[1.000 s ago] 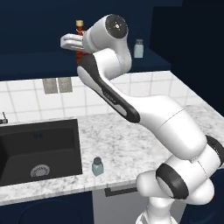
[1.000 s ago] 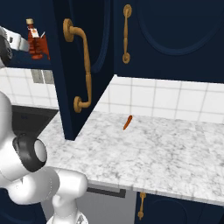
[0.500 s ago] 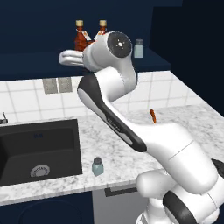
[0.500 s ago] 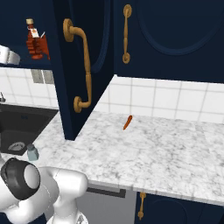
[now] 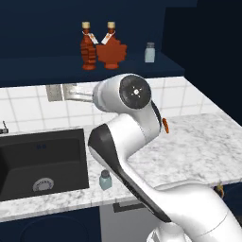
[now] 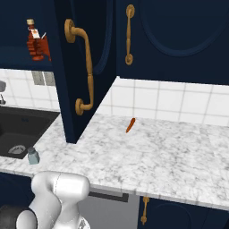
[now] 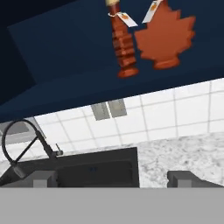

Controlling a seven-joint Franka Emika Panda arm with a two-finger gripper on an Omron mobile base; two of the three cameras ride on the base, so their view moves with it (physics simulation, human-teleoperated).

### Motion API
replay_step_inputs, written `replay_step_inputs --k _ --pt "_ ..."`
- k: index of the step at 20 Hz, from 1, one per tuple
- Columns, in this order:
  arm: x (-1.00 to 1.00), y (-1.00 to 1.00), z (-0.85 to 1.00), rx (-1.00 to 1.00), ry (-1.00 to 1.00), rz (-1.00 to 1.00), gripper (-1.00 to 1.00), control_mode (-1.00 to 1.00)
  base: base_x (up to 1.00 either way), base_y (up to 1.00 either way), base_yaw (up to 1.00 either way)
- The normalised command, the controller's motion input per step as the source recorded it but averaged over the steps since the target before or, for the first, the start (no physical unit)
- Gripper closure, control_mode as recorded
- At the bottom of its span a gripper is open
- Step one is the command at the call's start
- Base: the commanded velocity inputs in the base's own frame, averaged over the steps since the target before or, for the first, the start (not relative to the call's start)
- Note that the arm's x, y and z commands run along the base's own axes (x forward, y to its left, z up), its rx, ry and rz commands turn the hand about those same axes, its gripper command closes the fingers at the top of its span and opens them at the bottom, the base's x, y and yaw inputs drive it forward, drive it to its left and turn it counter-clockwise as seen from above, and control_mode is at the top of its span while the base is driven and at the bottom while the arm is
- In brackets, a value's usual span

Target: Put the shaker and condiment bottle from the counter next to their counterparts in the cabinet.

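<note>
A second ago the hand was up at the shelf with a red-brown syrup bottle at its fingers; now the arm has swung down and away, and two bottles stand free on the shelf. The base has not driven.

At the far left, the black sink basin (image 5: 42, 163) sits sunk in the white-and-grey speckled marble counter (image 5: 203, 146). In the hand view the gripper (image 7: 111, 178) points at the sink and tiled wall, its two dark finger tips (image 7: 43, 178) spread wide with nothing between them.

Above, on the dark navy-blue wall cabinet shelf (image 5: 56, 71), the red-brown condiment bottle with tan cork cap (image 5: 87, 46) stands upright, long axis vertical, turned edge-on to the left base camera. Just beside it to the right, close enough that touching cannot be told, its maple-leaf-shaped counterpart (image 5: 112, 46) stands upright, showing its flat face. Further right on the shelf stands a small pale blue-grey shaker with grey cap (image 5: 150, 52).

Down on the counter's front edge, right of the sink, the matching shaker (image 5: 105, 180) stands upright. A small orange carrot-like stick (image 6: 130, 125) lies further right.
</note>
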Motion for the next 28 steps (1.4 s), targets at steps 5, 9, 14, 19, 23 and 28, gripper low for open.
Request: replay_step_inputs --k 5,9,14,19,23,28 --pt "-0.62 -0.27 -0.57 0.03 0.00 -0.16 -1.00 -1.00 0.00 0.00 0.00" --pt "-0.63 -0.31 -0.54 0.03 0.00 -0.11 -1.00 -1.00 0.00 0.00 0.00" --pt "-0.96 -0.02 -0.45 0.00 -0.02 -0.14 -1.00 -1.00 0.00 0.00 0.00" --pt "-0.71 0.09 -0.33 0.00 0.00 -0.24 -1.00 -1.00 0.00 0.00 0.00" --pt "-0.05 -0.12 -0.38 0.00 0.00 -0.15 -1.00 -1.00 0.00 0.00 0.00" --pt "0.10 -0.08 -0.45 0.01 0.03 -0.09 -1.00 -1.00 0.00 0.00 0.00"
